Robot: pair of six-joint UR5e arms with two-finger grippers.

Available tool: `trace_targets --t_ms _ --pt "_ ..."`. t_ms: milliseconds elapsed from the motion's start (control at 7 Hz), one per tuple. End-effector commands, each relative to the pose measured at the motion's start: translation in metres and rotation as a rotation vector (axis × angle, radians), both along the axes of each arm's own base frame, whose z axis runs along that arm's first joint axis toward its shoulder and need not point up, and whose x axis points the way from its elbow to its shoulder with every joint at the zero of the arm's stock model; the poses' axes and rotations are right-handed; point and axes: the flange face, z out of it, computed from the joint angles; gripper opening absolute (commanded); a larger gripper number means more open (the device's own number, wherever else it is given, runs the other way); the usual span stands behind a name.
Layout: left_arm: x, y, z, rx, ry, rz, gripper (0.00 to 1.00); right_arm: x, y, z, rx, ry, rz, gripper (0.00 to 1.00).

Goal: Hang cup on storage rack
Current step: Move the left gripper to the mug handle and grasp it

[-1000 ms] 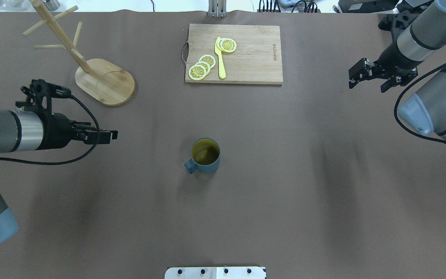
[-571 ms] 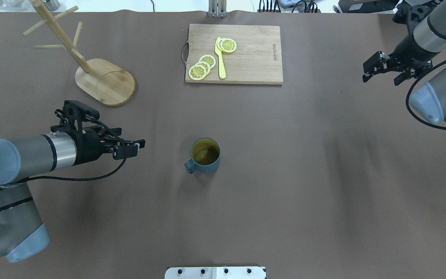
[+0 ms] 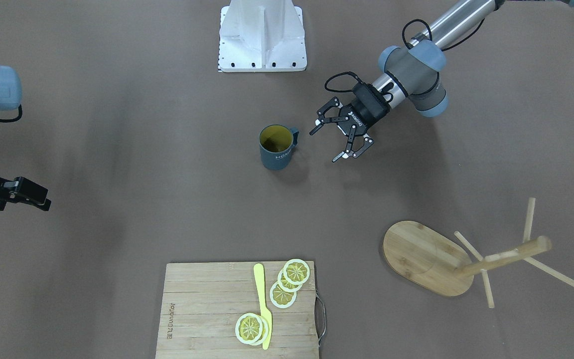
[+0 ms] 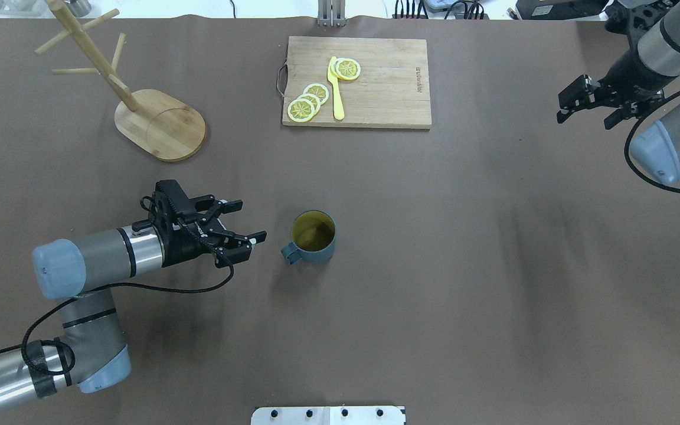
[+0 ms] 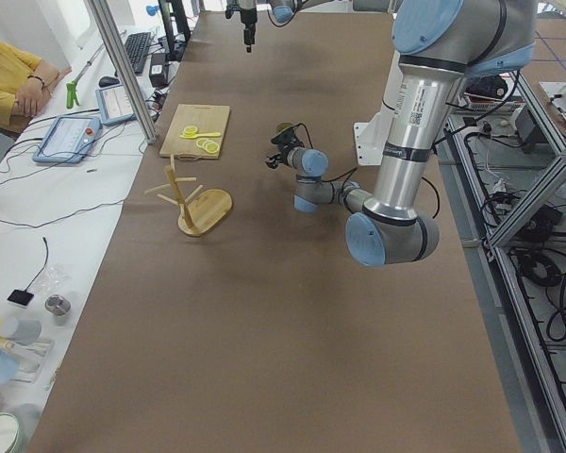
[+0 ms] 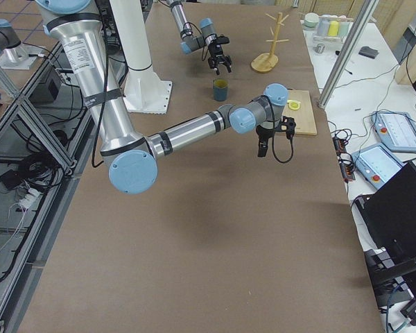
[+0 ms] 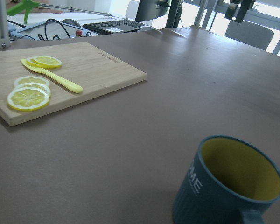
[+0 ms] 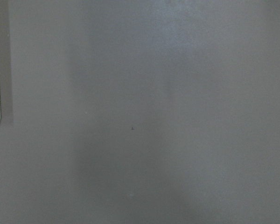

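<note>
The storage rack [image 4: 160, 124] is standing at ten o'clock from the cup [image 4: 314, 237], well apart. The left hand [image 4: 251, 220] is hovering at the cup's nine o'clock, near its handle, with fingers spread wide, gripping and touching nothing. The cup is sitting upright on the tabletop [image 4: 434, 265], handle pointing toward eight o'clock. The right hand [image 4: 584, 122] is hanging at two o'clock, far off, fingers parted, holding nothing.

Silver-grey arms [image 4: 98, 254], pale blue joint caps [image 4: 51, 268], black jaws, looping black cables [image 4: 157, 290].
</note>
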Motion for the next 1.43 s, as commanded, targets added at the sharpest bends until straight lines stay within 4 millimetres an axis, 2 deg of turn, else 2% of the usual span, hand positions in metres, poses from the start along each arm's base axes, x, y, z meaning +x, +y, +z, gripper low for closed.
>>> trace_targets --t_ms 0,571,857,1000,1286 --pt "0.002 0.012 0.002 0.047 -0.018 0.082 0.90 0.000 0.001 0.005 -0.008 0.003 0.000 1.00" --pt "0.025 0.021 -0.004 0.063 -0.047 0.091 0.88 0.000 0.003 0.007 -0.015 -0.002 -0.006 1.00" --pt "0.042 0.035 -0.010 0.049 -0.050 0.050 0.88 0.000 0.003 0.008 -0.015 -0.004 -0.006 1.00" --pt "0.050 0.037 -0.006 0.044 -0.063 0.055 0.88 -0.001 0.004 0.008 -0.019 -0.006 -0.008 1.00" --pt "0.068 0.037 -0.015 0.034 -0.076 0.038 0.85 0.000 0.005 0.008 -0.017 -0.007 -0.009 1.00"
